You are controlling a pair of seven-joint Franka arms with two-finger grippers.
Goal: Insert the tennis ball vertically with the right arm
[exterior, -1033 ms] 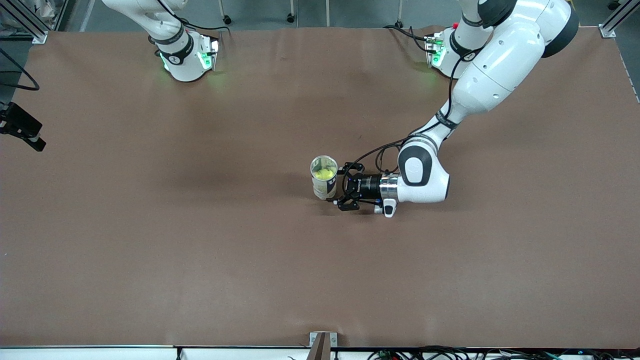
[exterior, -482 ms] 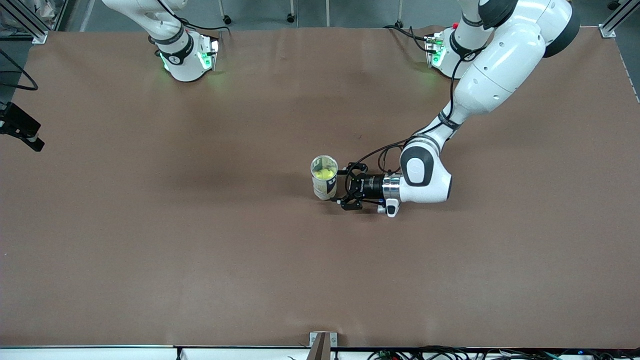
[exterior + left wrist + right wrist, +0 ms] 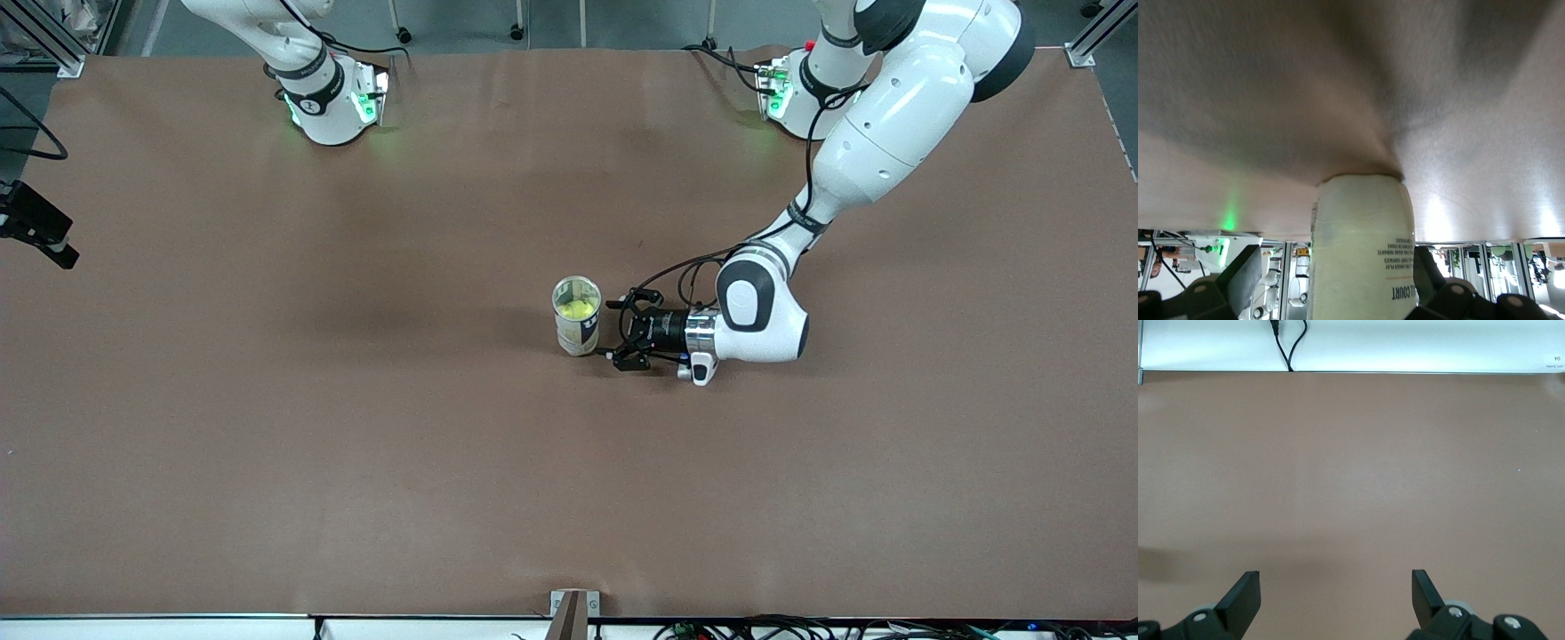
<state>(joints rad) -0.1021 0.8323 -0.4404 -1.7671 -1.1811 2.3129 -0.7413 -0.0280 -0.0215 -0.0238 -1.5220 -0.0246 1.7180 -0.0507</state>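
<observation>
Yellow-green fuzzy tennis ball (image 3: 578,309) is sitting inside the clear upright cylindrical can (image 3: 577,316) at mid-table (image 3: 356,400), visible through its open top. Left claw (image 3: 621,333) is lying beside the can, fingers spread, clear of it. Right claw (image 3: 1336,587) is waiting with fingers apart over bare table.

The table (image 3: 356,444) is covered edge to edge with a brown, slightly rippled sheet. One thing stands on it — an upright clear can (image 3: 577,317) near the middle, its open mouth facing up and a yellow-green tennis ball (image 3: 578,308) visible inside. The can's base rests flat on the sheet and throws a soft shadow toward the right arm's end. The two robot bases sit along the edge farthest from the front camera — each with a green light glowing on the sheet.
</observation>
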